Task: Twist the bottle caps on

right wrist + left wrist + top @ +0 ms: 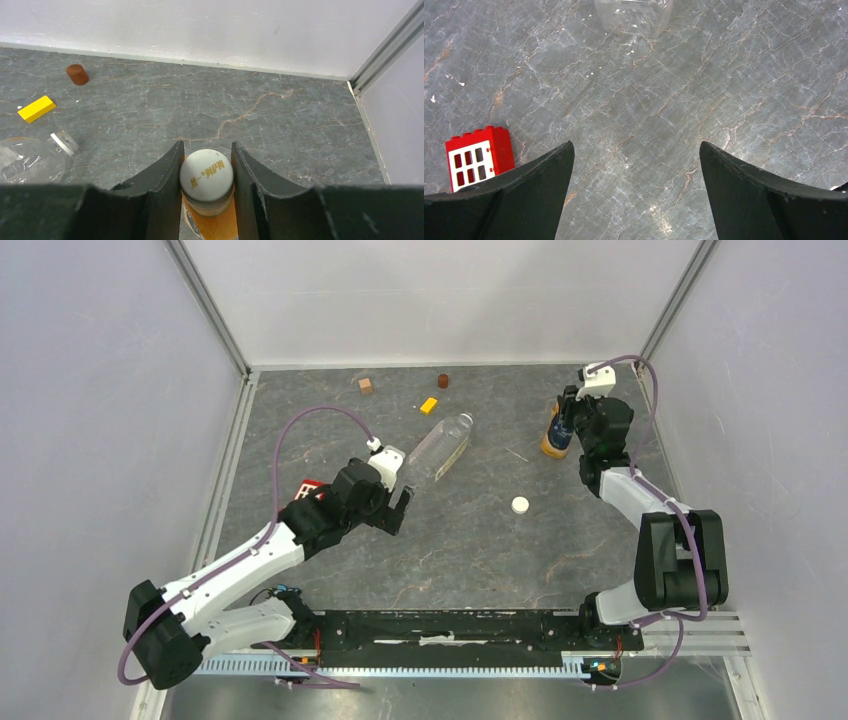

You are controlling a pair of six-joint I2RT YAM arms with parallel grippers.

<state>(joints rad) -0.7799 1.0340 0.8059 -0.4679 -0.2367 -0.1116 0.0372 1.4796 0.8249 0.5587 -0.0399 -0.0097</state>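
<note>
The small orange bottle (556, 436) stands upright at the far right. A white cap (206, 174) sits on its neck, above the orange body (217, 227). My right gripper (206, 172) is shut on that cap, one finger on each side; in the top view it (570, 418) stands over the bottle. The clear bottle (440, 446) lies on its side at mid table with an open neck (64, 143); its base shows in the left wrist view (634, 15). A second white cap (520, 505) lies loose on the table. My left gripper (636, 155) is open and empty, just short of the clear bottle's base (400, 502).
A red and white toy block (476, 159) lies left of my left gripper. A yellow block (36, 109), a dark brown cylinder (77, 74) and a small tan cube (366, 386) lie near the back wall. The enclosure's right wall rail (385, 47) is close to the orange bottle.
</note>
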